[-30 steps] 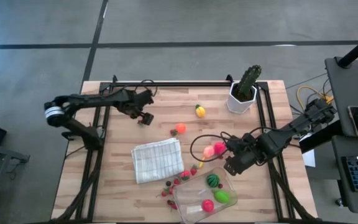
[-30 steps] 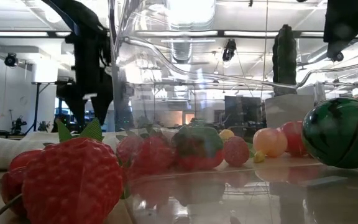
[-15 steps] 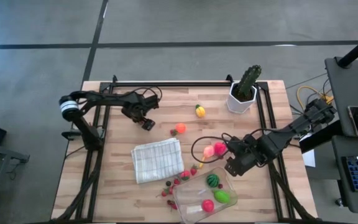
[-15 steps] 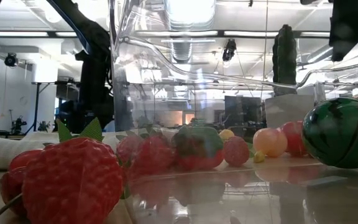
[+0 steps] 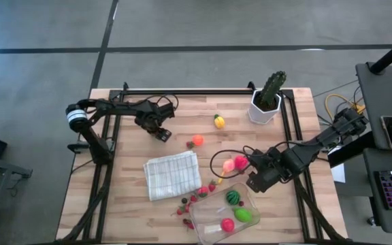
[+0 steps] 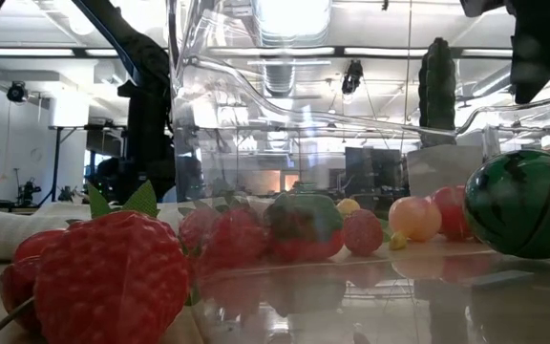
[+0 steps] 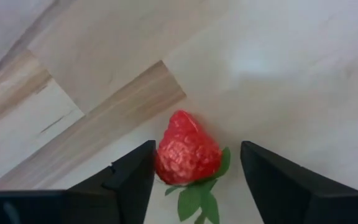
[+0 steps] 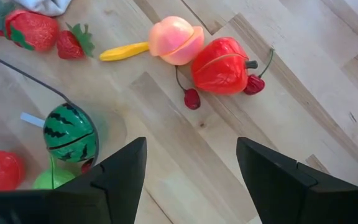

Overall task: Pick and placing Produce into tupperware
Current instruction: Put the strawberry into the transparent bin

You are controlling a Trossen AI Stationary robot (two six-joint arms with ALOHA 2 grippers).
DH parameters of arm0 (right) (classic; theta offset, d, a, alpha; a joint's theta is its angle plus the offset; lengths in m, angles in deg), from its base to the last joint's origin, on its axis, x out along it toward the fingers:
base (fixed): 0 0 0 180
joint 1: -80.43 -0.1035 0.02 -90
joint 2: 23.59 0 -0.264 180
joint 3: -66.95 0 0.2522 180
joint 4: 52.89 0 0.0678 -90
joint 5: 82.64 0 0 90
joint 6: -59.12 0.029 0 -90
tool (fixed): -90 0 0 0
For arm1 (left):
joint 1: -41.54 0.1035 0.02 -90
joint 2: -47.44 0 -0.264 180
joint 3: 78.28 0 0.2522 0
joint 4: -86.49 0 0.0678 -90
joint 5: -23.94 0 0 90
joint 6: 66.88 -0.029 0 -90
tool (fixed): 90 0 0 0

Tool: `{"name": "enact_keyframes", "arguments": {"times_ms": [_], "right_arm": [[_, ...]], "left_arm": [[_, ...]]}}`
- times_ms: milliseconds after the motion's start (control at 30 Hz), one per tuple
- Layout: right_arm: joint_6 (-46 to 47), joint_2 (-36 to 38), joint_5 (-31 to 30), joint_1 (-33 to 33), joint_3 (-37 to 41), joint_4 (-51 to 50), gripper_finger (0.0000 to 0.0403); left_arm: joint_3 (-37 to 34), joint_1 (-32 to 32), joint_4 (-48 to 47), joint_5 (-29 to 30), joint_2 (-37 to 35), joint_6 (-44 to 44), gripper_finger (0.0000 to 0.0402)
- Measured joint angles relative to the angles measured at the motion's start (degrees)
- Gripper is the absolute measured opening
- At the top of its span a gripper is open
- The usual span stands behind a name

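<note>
On the light wooden slatted table, the left gripper sits low over the boards toward the far left part, between the far edge and the white checked folded cloth. In its wrist view a small red toy strawberry with green leaves lies on the wood between the two dark fingers; the jaws stand partly apart on either side of the berry with a sliver of gap each side, so no grip shows.

The right gripper hangs near the right edge, just beside the far rim of the clear rectangular plastic tupperware at the near edge. Its jaws stand apart and hold nothing.

Inside the tupperware lie a striped green toy watermelon, a lime-green piece and a red piece. Just beyond it rest a pink peach half, a red pepper-like fruit, a yellow strip and tiny red cherries. More small red berries trail between cloth and container. An orange fruit and a yellow one lie mid-table. A dark green cactus in a white pot stands at the far right corner.
</note>
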Motion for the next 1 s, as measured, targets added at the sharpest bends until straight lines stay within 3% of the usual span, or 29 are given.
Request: {"name": "enact_keyframes", "arguments": {"times_ms": [467, 633, 833, 1000], "right_arm": [[0.02, 0.00, 0.09, 0.00, 0.00, 0.04, 0.0242], [0.44, 0.00, 0.08, 0.00, 0.00, 0.05, 0.0242], [1.52, 0.00, -0.05, 0.00, 0.00, 0.07, 0.0242], [3.03, 0.38, -1.26, 0.00, 0.00, -0.04, 0.0242]], "left_arm": [[-0.07, 0.36, 0.19, 0.05, -0.07, -0.02, 0.0127], [0.07, 0.32, -0.23, -0.53, -0.07, -0.54, 0.0128], [1.09, -0.36, -0.24, -5.32, -1.00, -1.52, 0.0130], [3.78, -3.52, 0.95, -6.07, -5.39, -1.74, 0.0130]]}}
